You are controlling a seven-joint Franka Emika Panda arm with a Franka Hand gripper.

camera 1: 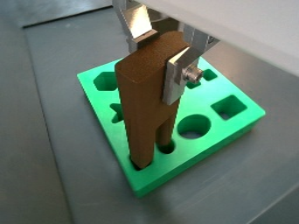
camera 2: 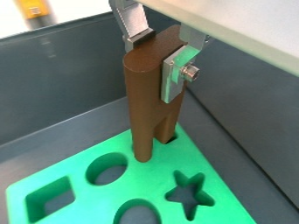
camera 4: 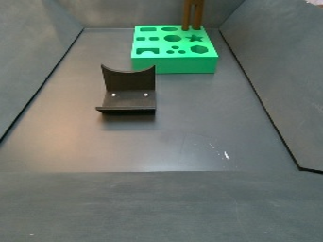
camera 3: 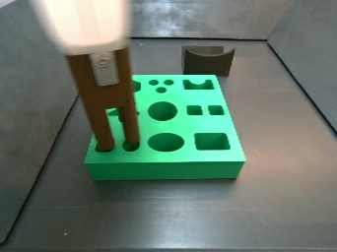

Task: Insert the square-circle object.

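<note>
Gripper point(camera 1: 163, 54) is clamped on the upper part of the square-circle object point(camera 1: 149, 101), silver finger plates point(camera 1: 179, 73) pressed flat on opposite sides of the brown piece, seen in both wrist views; gripper point(camera 2: 160, 54) same grasp there, with a screw visible on the near plate. In a side view the gripper point(camera 3: 101, 65) sits under a blurred white wrist housing, one plate visible on the piece's top. Square-circle object point(camera 3: 109, 106) stands upright, its thick square bar and thinner round rod both reaching down to the top face of the green block point(camera 3: 184, 138) at the block's left edge; lower ends look entered in holes there, depth cannot tell. In a wrist view the object point(camera 2: 152, 96) meets the block point(camera 2: 82, 179) beside a round hole, with square, star and oval holes nearby. Green block point(camera 1: 216, 131) lies flat on the dark bench floor. In a side view the block point(camera 4: 171, 49) is near the far edge of the bench, prongs point(camera 4: 194, 15) rising out of frame, gripper not visible there. Dark grey block with curved cut-out point(camera 4: 127, 92) lies mid-bench, well apart from the green block; it also shows near the far wall point(camera 3: 206, 59).
</note>
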